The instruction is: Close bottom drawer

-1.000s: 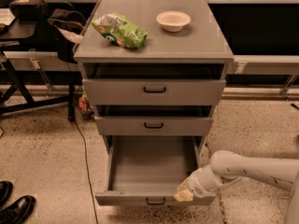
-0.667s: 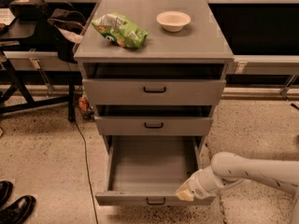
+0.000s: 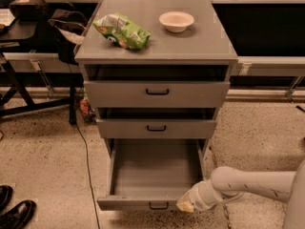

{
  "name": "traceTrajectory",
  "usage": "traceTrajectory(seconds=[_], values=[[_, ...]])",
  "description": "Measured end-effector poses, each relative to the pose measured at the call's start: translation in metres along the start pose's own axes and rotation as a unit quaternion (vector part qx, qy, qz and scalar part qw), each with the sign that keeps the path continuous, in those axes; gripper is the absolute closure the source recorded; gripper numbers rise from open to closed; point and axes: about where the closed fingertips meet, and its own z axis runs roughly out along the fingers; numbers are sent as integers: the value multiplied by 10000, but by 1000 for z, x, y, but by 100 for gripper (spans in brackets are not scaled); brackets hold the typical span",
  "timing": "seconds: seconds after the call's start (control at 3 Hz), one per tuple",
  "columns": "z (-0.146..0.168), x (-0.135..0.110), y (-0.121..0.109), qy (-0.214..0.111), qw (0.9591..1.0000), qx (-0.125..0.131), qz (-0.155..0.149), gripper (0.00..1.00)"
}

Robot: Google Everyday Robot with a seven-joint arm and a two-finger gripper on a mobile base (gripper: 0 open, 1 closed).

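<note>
The grey cabinet [image 3: 157, 46] has three drawers. Its bottom drawer [image 3: 152, 173] is pulled far out and its box is empty, with a small dark bar handle [image 3: 158, 205] on the flat front at the lower edge of the view. My white arm reaches in from the right, and the gripper [image 3: 187, 204] rests at the right end of that drawer front, just right of the handle. The middle drawer [image 3: 156, 128] and the top drawer [image 3: 157, 93] each stand slightly out.
A green snack bag [image 3: 123, 31] and a white bowl [image 3: 176, 21] sit on the cabinet top. A black cable [image 3: 86, 166] runs over the floor to the left. Dark shoes [image 3: 14, 210] are at the lower left, and a black table stand [image 3: 28, 92] stands at the left.
</note>
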Motion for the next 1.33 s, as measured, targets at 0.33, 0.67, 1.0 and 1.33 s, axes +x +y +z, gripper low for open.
traceTrajectory(seconds=[0.33,0.67,1.0,1.33], values=[[20,10,-4,40,9999,108,54,100],[42,22,-9,-55,10000,-47,30,100],[62,30,-16,-328,9984,-457,-42,100],[75,34,-18,-568,9915,-1151,-217,100]])
